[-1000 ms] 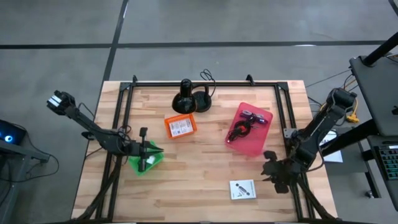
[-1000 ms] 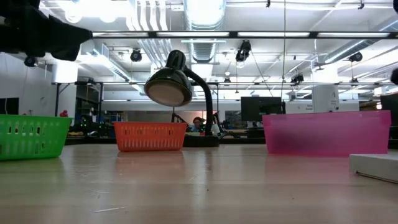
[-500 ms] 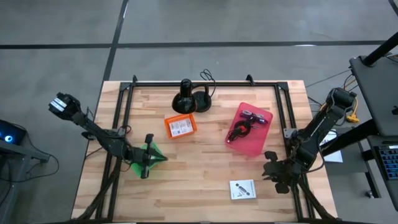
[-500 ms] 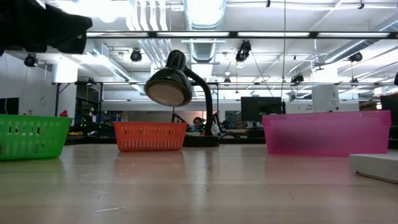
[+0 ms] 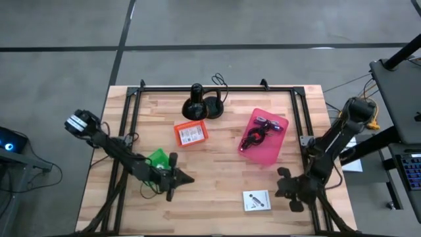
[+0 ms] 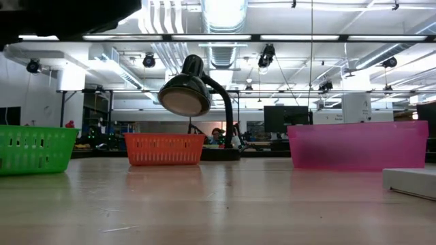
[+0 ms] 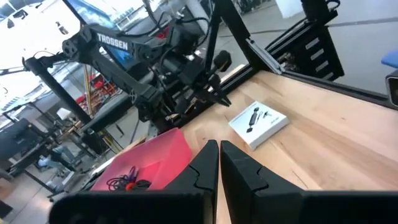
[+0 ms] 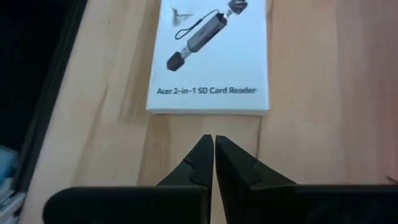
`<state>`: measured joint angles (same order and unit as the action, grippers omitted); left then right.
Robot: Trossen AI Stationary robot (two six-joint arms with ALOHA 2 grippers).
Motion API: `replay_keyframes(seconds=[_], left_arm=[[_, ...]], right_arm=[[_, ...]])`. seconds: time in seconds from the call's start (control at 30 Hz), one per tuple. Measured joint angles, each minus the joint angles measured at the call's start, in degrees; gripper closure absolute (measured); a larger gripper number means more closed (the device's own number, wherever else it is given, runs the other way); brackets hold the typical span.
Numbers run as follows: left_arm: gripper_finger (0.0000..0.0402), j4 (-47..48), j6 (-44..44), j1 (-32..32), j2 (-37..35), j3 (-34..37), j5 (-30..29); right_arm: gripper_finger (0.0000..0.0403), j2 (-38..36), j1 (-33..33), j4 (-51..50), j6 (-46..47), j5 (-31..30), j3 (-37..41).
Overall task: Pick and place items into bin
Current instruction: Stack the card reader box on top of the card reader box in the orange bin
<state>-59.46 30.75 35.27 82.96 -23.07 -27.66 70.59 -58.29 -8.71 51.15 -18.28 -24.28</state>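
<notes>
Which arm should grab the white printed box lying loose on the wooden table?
Right. The right gripper sits shut beside the white SD card reader box, facing it in its wrist view. The left gripper, also shut, is farther off near the green bin.

The card box lies just beside the right tool.

Illumination is bright and even, supplied by ceiling fixtures above the desk lamp. Shadows on the table are soft. Near tabletop is blurred.
</notes>
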Motion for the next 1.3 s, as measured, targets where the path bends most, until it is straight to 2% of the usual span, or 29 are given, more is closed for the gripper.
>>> replay_keyframes(seconds=[0.37,0.53,0.73,0.87,1.07,1.3], left_arm=[[0.0396,0.0,0.1,-0.7,8.3,-6.8,-0.1],[0.0341,0.6,2.9,-2.2,10.9,-8.7,-0.2],[0.0245,3.5,3.3,-4.6,14.9,-12.0,-0.1],[0.0207,3.6,9.8,-6.1,19.8,-14.8,-0.1],[0.0197,3.5,19.3,-7.2,26.9,-21.2,-0.1],[0.0197,3.5,21.1,-7.3,31.6,-27.3,0.3]], right_arm=[[0.0395,16.2,-3.7,0.0,2.9,-1.6,-8.1],[0.0395,19.9,-3.6,-0.4,2.4,-3.4,-10.6],[0.0395,18.8,-3.7,-5.8,6.4,-3.8,-10.9],[0.0394,16.5,-3.7,-9.7,7.8,-3.1,-10.5],[0.0394,14.2,-3.7,-13.4,13.6,-5.5,-9.2],[0.0394,13.4,-3.7,-13.1,19.7,-5.6,-7.6]])
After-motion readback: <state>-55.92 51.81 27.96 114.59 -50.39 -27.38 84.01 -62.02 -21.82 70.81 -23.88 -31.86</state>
